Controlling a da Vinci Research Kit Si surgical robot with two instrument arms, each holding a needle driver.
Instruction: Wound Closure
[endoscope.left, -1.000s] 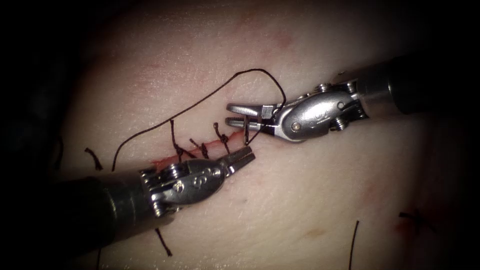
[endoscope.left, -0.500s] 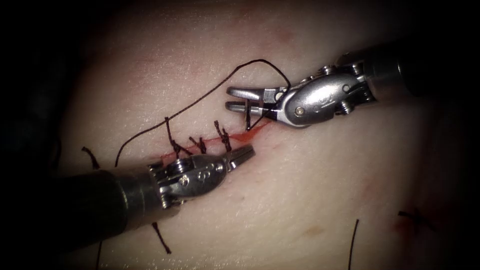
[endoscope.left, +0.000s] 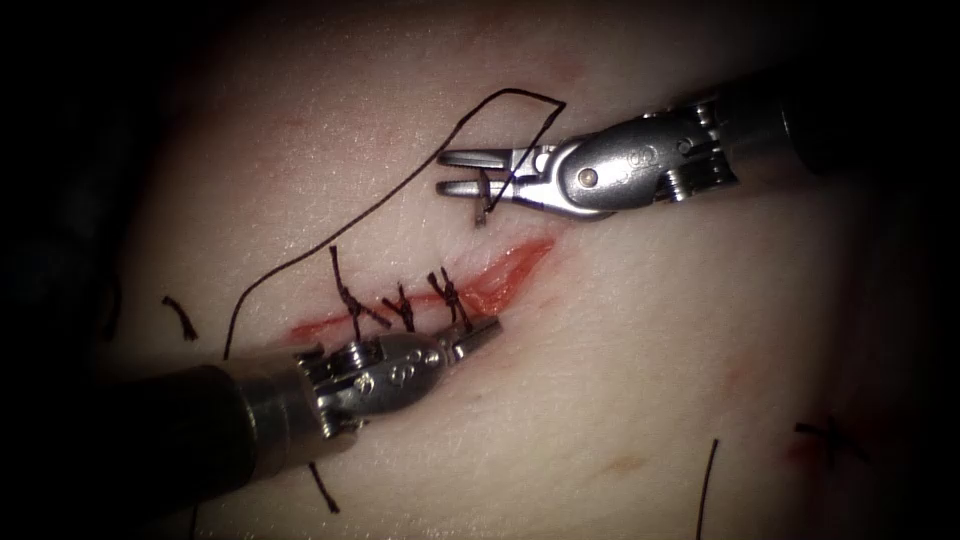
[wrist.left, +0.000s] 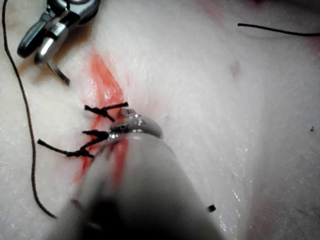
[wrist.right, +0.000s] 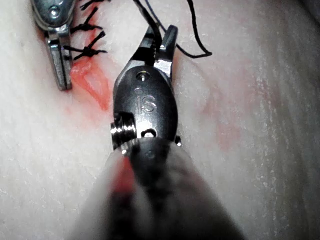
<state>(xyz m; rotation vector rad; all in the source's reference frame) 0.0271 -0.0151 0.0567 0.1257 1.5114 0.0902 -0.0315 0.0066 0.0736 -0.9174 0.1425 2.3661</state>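
Needle (endoscope.left: 484, 200) hangs clear of the tissue (endoscope.left: 620, 330), pinched in the right tool (endoscope.left: 462, 172) in the upper centre, thread (endoscope.left: 400, 195) trailing left. Left tool (endoscope.left: 480, 335), pressed together and empty, lies beside the cut (endoscope.left: 500, 280) and three stitches (endoscope.left: 400, 305).

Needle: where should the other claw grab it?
Probably the short bare end poking out under the right claw, toward the cut. That claw is shut on the needle, which hangs clear of the tissue, and thread loops over the top. The left claw, shut and empty, lies by the cut, so coming up from the cut's side looks easiest.
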